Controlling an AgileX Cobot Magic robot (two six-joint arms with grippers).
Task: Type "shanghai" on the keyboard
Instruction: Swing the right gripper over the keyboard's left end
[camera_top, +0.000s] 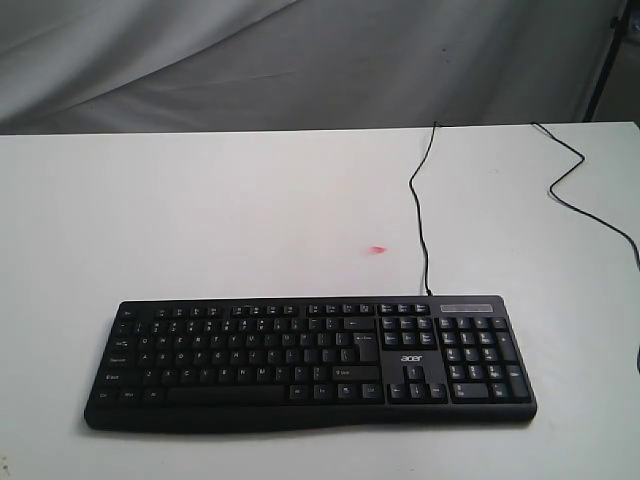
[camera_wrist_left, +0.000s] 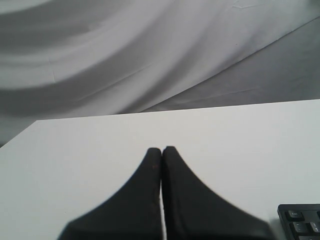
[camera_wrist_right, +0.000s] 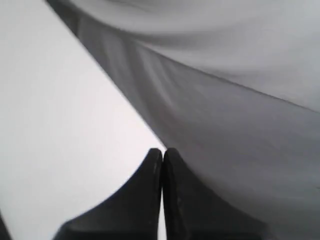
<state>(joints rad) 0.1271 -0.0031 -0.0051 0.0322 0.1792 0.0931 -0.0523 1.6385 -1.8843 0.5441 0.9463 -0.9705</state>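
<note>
Exterior view gives me the keyboard (camera_top: 310, 360) lying flat along the tabletop (camera_top: 200, 210) edge nearest that camera. Its cable (camera_top: 418, 200) trails toward the far edge, and neither arm is in shot. The left gripper (camera_wrist_left: 161, 150) has its fingers pressed together over bare tabletop, with one keyboard corner just showing in the left wrist view. The right gripper (camera_wrist_right: 162, 151) is likewise pinched together on nothing, looking past a tabletop edge at grey cloth (camera_wrist_right: 225, 100).

With both arms clear of the keys, I judge the first letter, S, is the step in hand. Joined fingers make one narrow tip, which suits single keys. I'd bring the left arm over the left part of the home row, come straight down, press lightly, and lift clear before moving sideways. The legends are too small to read from the exterior view, so I'd confirm the key through the wrist camera first.
</note>
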